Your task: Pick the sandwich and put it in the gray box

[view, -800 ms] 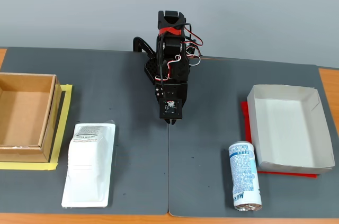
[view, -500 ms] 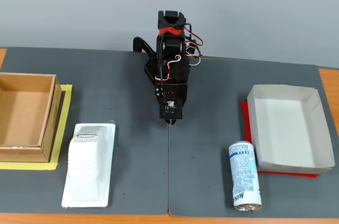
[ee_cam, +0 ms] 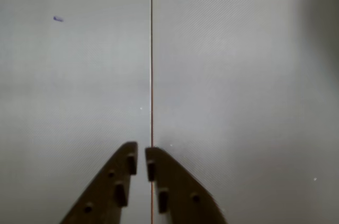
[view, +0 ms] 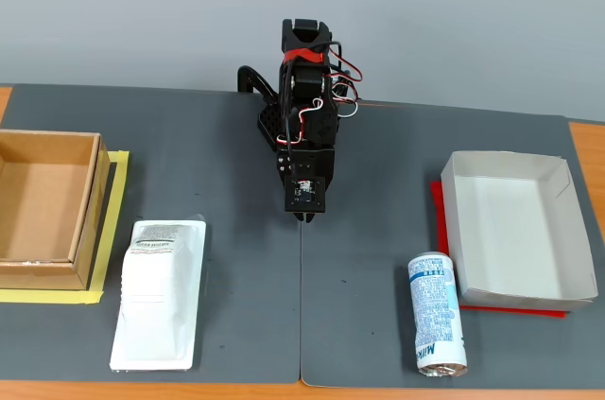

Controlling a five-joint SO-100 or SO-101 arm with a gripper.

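Observation:
The sandwich (view: pixel 158 294) is a flat white plastic-wrapped package with a gray label at its far end. It lies on the dark mat at the front left in the fixed view. The gray box (view: pixel 518 228) is a shallow pale tray on a red sheet at the right, empty. My gripper (view: pixel 304 217) hangs over the middle of the mat, between the two and apart from both. In the wrist view the gripper (ee_cam: pixel 141 156) has its dark fingers nearly together with nothing between them, above the seam of the mats. The sandwich and box are out of the wrist view.
A deeper brown cardboard box (view: pixel 45 209) sits at the far left on yellow tape. A blue-and-white can (view: pixel 436 326) lies on its side in front of the gray box. A seam (ee_cam: pixel 151 60) runs between two gray mats.

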